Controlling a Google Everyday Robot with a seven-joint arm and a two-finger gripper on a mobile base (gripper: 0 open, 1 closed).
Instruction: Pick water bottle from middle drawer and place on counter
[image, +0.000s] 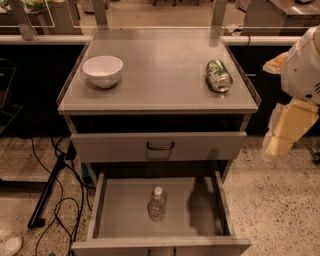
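Camera view: white bowl (102, 70) sits far-left on the worktop (165, 60). The water bottle (157, 204) is mid-floor in the pulled-out middle drawer (118, 212), cap end far, open to a reach from above; a green can (219, 76) lies far-right on the worktop. Pincer (281, 136) hangs right of the cabinet, well apart from the bottle, probably parked clear before the reach; spread wide open.

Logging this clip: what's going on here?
A robot is set to move the water bottle, which stands in the open middle drawer. Its hand hangs off to the right of the cabinet, touching nothing. On the counter sit a white bowl and a drink can on its side.
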